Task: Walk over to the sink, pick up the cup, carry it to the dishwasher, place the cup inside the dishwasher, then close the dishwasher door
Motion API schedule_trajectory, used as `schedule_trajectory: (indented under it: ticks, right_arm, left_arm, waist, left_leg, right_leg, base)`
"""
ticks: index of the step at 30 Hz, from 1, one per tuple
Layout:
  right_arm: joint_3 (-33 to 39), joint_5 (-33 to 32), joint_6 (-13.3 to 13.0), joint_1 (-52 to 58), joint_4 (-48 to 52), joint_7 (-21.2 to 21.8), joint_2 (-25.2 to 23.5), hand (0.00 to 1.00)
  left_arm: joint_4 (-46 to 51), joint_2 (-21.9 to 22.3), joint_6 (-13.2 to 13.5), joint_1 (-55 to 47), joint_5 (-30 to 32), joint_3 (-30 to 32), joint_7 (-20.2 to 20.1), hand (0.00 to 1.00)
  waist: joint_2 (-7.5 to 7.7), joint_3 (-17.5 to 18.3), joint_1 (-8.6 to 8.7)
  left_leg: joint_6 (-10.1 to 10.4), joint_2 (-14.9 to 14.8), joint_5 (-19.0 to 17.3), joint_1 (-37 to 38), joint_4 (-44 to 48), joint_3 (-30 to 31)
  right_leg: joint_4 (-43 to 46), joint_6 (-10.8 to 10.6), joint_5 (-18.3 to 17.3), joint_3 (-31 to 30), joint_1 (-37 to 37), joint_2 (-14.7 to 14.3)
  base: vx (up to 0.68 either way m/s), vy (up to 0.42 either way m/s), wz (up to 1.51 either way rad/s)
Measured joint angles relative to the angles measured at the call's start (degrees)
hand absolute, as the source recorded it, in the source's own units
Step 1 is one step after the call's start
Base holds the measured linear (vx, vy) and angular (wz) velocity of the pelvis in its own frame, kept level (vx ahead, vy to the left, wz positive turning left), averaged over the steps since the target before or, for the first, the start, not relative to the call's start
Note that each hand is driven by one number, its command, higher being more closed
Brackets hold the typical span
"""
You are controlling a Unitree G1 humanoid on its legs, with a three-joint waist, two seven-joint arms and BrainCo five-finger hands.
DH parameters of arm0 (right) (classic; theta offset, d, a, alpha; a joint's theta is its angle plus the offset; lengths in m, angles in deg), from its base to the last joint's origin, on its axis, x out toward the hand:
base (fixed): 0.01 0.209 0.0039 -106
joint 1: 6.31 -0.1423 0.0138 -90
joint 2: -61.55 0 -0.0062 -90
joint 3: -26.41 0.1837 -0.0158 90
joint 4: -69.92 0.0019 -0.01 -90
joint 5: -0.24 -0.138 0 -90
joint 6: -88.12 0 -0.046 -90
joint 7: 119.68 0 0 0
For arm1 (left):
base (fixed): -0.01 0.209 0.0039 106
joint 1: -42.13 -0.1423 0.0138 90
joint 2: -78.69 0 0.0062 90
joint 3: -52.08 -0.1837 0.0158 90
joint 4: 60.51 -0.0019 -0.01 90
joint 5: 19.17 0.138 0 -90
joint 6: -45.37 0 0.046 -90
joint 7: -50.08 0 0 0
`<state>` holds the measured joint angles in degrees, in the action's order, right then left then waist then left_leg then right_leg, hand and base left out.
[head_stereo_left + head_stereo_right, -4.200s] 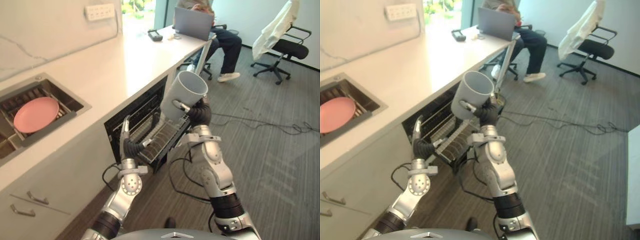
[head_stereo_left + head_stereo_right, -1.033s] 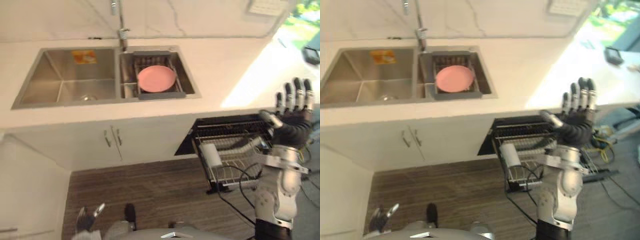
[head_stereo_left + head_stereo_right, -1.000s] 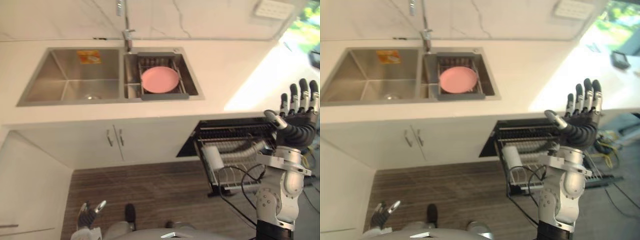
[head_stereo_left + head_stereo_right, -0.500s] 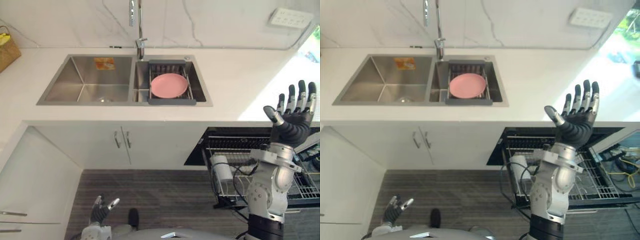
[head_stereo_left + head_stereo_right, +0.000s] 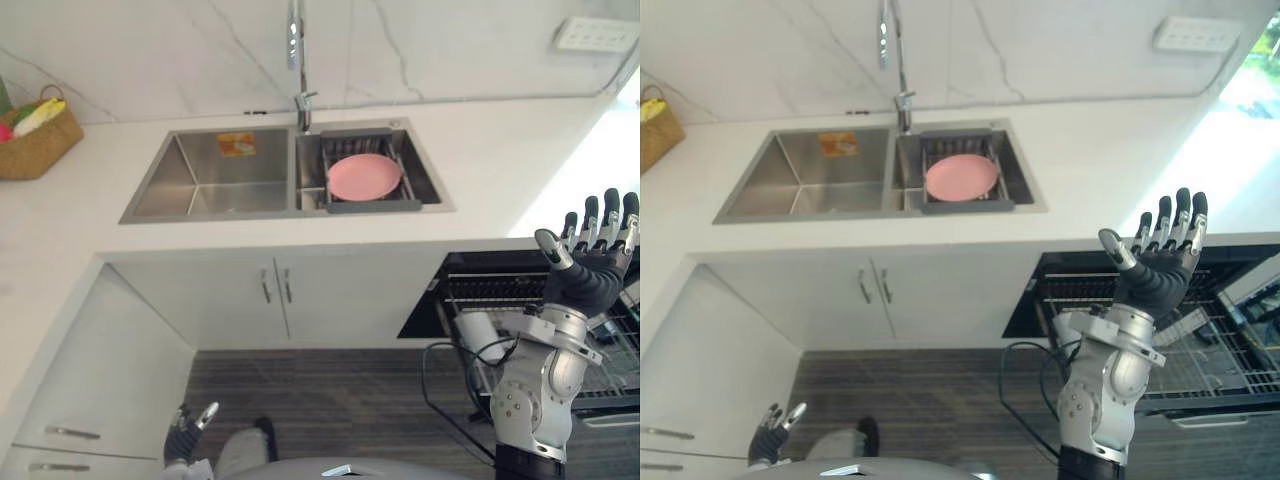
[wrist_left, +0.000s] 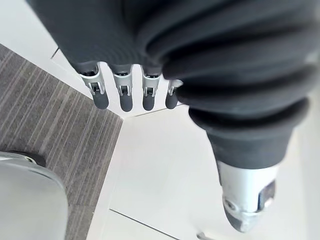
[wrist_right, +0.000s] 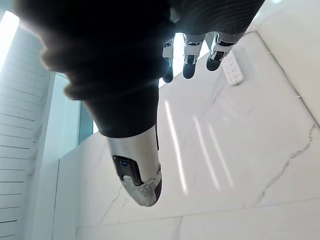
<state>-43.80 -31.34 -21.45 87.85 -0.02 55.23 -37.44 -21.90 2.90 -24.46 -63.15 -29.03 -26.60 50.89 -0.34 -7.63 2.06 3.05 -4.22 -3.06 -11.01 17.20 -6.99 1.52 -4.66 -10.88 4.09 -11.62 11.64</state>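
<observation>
The white cup (image 5: 478, 335) lies on its side in the wire rack (image 5: 1220, 350) drawn out of the open dishwasher (image 5: 500, 290), under the counter at the right. My right hand (image 5: 592, 262) is raised above that rack, palm up, fingers straight and spread, holding nothing; in its wrist view the fingers (image 7: 189, 59) point at the marble wall. My left hand (image 5: 190, 428) hangs low near the floor, fingers (image 6: 120, 95) straight and empty. The steel double sink (image 5: 215, 185) sits in the counter to the left of the dishwasher.
A pink plate (image 5: 365, 176) rests in a drainer in the sink's right basin, below the faucet (image 5: 297, 60). A woven basket (image 5: 38, 145) stands at the counter's far left. White cupboard doors (image 5: 275, 290) sit under the sink, drawers (image 5: 60, 440) at lower left.
The camera has swung left, shifting sink and dishwasher right in the picture and bringing in the basket. My right hand, which held the cup 4.2 s ago, stays raised and open.
</observation>
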Motion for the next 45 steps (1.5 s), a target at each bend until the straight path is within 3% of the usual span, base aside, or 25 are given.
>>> schedule_trajectory:
  ticks: [2, 3, 5, 7, 9, 12, 14, 15, 16, 17, 21, 22, 23, 34, 45]
  right_arm:
    - [-1.78, 0.39, 0.01, -0.11, 0.26, -0.28, -0.06, 0.00]
    - [-1.77, 0.38, 0.02, -0.13, 0.34, -0.28, -0.28, 0.00]
    - [-1.66, 0.37, 0.02, -0.05, 1.21, -0.29, -2.44, 0.00]
    - [-1.73, 0.42, -0.21, -0.08, 1.71, -0.26, -3.20, 0.00]
    - [-2.73, 0.43, -0.37, -0.23, 1.67, -0.28, -3.07, 0.00]
    - [-4.28, 0.38, -0.32, -0.35, 1.40, 0.55, -3.08, 0.00]
    - [-4.45, 0.39, -0.33, -0.36, 1.38, 1.07, -3.11, 0.00]
    - [-4.61, 0.39, -0.39, -0.43, 1.42, 1.24, -3.13, 0.00]
    - [-5.02, 0.37, -0.55, -0.43, 1.60, 1.20, -3.10, 0.00]
    - [-5.09, 0.37, -0.65, -0.38, 1.52, 1.17, -2.64, 0.00]
    - [-3.89, 0.40, -1.15, -0.35, 2.74, 0.76, -1.58, 0.00]
    - [-3.63, 0.39, -1.16, -0.43, 2.74, 0.69, -1.55, 0.00]
    - [-6.18, 0.44, -0.14, -6.50, -0.88, 0.82, 0.35, 0.00]
    - [-1.50, -0.21, 0.31, -3.14, -0.70, 1.36, 0.38, 0.00]
    - [2.30, -2.87, 3.57, -1.50, -0.75, 4.57, -0.01, 0.00]
  left_arm:
    - [-0.97, -1.47, -0.99, 0.88, 0.06, -0.26, 0.07, 0.00]
    - [-1.65, -1.56, -1.43, 1.45, 0.05, -0.25, 0.04, 0.00]
    - [-2.13, -1.77, -1.72, 1.21, 0.06, -0.41, -0.18, 0.00]
    - [-2.03, -1.96, -1.62, 0.79, 0.08, -1.81, -0.30, 0.00]
    - [-1.81, -2.80, -1.56, 0.39, 0.08, -3.78, -0.05, 0.00]
    - [-1.40, -3.18, -1.61, 1.97, 0.07, -5.36, 0.25, 0.00]
    - [-0.74, -3.02, -1.59, 2.97, 0.07, -6.16, 0.24, 0.00]
    - [-0.54, -3.30, -1.60, 2.80, 0.08, -6.45, 0.24, 0.00]
    - [-0.32, -4.15, -1.64, 2.42, 0.08, -6.28, 0.24, 0.00]
    - [-0.80, -3.70, -2.13, 2.72, 0.13, -6.12, 0.28, 0.00]
    - [0.20, -0.44, -2.41, 5.01, 3.01, -6.39, 0.11, 0.00]
    - [0.47, -0.21, -2.48, 5.17, 3.24, -6.39, 0.12, 0.00]
    - [1.21, 0.67, -2.04, 5.47, 2.18, -4.04, 2.63, 0.00]
    - [-1.37, 0.75, -2.00, 4.40, 0.97, -4.83, 0.48, 0.00]
    - [-3.91, 0.53, -1.48, 3.36, -2.81, -4.93, -2.99, 0.00]
  waist:
    - [1.95, 0.27, -0.29]
    - [1.87, 0.23, -0.47]
    - [1.96, -0.20, -0.52]
    - [1.38, -0.28, -0.21]
    - [1.62, 0.50, -0.12]
    - [0.97, 0.52, 0.18]
    - [0.04, 0.06, 0.00]
    - [0.63, 0.42, -0.30]
    - [2.12, 1.15, -0.01]
    - [1.72, 1.58, -0.04]
    - [-2.14, 1.79, 0.55]
    - [-2.25, 1.87, 0.53]
    - [-0.09, 1.63, -2.47]
    - [0.21, 1.51, -2.25]
    - [0.06, 2.02, -0.85]
  left_leg:
    - [-3.76, 3.10, -4.56, -0.51, 3.39, -2.60]
    - [-4.22, 3.24, -5.23, -0.40, 3.56, -2.72]
    - [-5.30, 3.70, -6.16, 4.30, 0.37, -3.66]
    - [-6.28, 3.69, -6.01, 9.71, -3.83, -4.39]
    - [-6.00, 3.50, -5.73, 13.04, -7.28, -6.18]
    - [-4.83, 1.41, -6.06, 15.85, -9.29, -7.47]
    - [-2.89, -0.90, -7.02, 17.45, -8.98, -8.31]
    - [-0.99, -1.45, -8.18, 18.56, -8.11, -9.23]
    - [0.80, -1.27, -10.08, 19.64, -7.49, -9.71]
    - [1.46, -2.58, -11.44, 20.15, -6.95, -9.79]
    - [3.75, -6.40, -12.28, 18.59, -6.47, -8.59]
    - [4.06, -6.83, -12.11, 18.89, -6.49, -8.35]
    - [4.68, -6.17, -8.17, 19.88, -10.23, -9.93]
    - [3.62, -4.69, -7.51, 18.12, -11.76, -6.90]
    - [2.41, -3.18, -7.74, 18.54, -11.30, -3.57]
  right_leg:
    - [3.13, 0.14, 1.30, -2.18, 0.66, 3.17]
    - [5.37, 0.01, 2.03, -2.17, 1.84, 3.28]
    - [19.68, -0.41, 3.60, -2.55, 7.72, 3.69]
    - [29.27, -1.35, 1.60, -2.24, 11.11, 2.56]
    - [30.18, -0.22, -0.30, 2.88, 14.11, 2.21]
    - [21.64, 1.10, -0.75, 11.35, 18.15, 0.52]
    - [13.09, 1.57, 4.28, 13.89, 18.47, -0.98]
    - [7.65, 2.34, 11.35, 14.06, 18.56, -0.92]
    - [5.36, 4.30, 23.00, 13.97, 19.02, -0.29]
    - [5.70, 1.42, 20.39, 13.66, 18.09, -1.13]
    - [-1.03, 0.58, 19.03, 16.27, 14.47, -5.18]
    - [-2.27, 0.71, 19.37, 17.08, 13.27, -5.75]
    - [-6.18, 2.27, 22.72, 15.72, 12.89, -6.70]
    - [-6.24, 1.92, 22.08, 16.64, 14.07, -6.31]
    - [-4.84, 1.54, 20.79, 9.26, 16.27, -6.36]
  base:
    - [0.26, 0.335, -0.18]
    - [0.28, 0.302, -0.14]
    - [0.27, 0.239, -0.22]
    - [0.28, 0.141, -0.25]
    - [0.29, 0.101, -0.31]
    - [0.34, -0.016, -0.27]
    - [0.27, -0.075, -0.27]
    - [0.29, -0.148, -0.34]
    - [0.33, -0.221, -0.33]
    - [0.27, -0.215, -0.19]
    - [0.18, -0.150, 0.15]
    - [0.06, -0.065, 0.35]
    - [0.00, -0.005, 0.12]
    - [0.00, 0.019, 0.08]
    - [0.03, 0.036, -0.14]
